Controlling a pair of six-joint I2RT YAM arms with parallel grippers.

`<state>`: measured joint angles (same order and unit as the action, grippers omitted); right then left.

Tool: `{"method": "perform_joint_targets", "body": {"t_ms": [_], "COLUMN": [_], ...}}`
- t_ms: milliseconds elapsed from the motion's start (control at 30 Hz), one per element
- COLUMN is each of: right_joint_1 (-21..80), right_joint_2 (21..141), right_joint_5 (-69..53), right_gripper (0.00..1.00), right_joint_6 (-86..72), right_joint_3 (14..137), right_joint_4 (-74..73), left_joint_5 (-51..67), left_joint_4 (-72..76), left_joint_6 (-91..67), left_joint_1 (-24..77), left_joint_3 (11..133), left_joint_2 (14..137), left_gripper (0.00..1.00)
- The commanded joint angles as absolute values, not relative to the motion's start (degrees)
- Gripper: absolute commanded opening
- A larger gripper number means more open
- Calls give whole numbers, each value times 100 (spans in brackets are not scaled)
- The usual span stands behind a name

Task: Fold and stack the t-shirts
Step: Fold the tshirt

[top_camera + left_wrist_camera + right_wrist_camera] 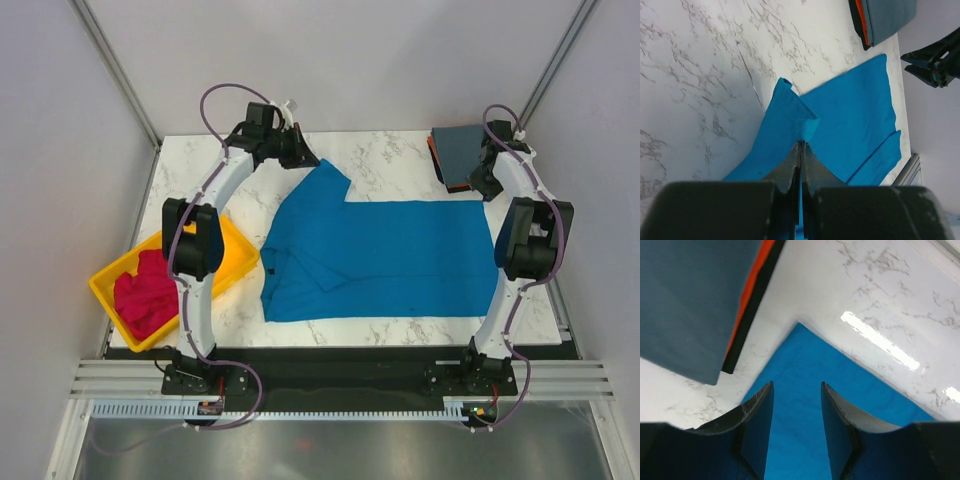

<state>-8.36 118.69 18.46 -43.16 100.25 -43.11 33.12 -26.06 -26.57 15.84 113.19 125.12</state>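
The bright blue t-shirt [380, 255] lies spread flat across the middle of the table. My left gripper [303, 156] is at its far-left sleeve, shut on a pinch of blue cloth [805, 127] that rises to the fingertips [801, 145]. My right gripper [487, 185] hovers at the shirt's far-right corner [805, 360], jaws apart [796, 387] over the blue cloth. A folded slate grey-blue t-shirt [462, 152] lies on a folded orange one [752, 285] at the far right. The magenta-red t-shirt [145, 292] sits crumpled in the tray.
A yellow plastic tray [235, 245] stands at the table's left edge, beside the left arm. The folded stack [885, 20] lies just beyond the blue shirt's far-right corner, close to the right gripper. Bare marble [695, 75] shows at the far left.
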Motion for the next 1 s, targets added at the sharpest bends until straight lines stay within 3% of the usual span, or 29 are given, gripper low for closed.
{"method": "perform_joint_targets", "body": {"t_ms": [0, 967], "right_joint_1": [-835, -993], "right_joint_2": [11970, 13104], "right_joint_5": [2382, 2470], "right_gripper": [50, 48], "right_joint_6": [-5105, -6715], "right_joint_3": [10310, 10890], "right_joint_4": [-4790, -5036], "left_joint_5": [3542, 4061], "left_joint_4": [-2514, -2206], "left_joint_6": [-2435, -2549], "left_joint_1": [1617, 1705], "left_joint_3": [10811, 9080], "left_joint_2": [12024, 10732], "left_gripper": [2, 2]}}
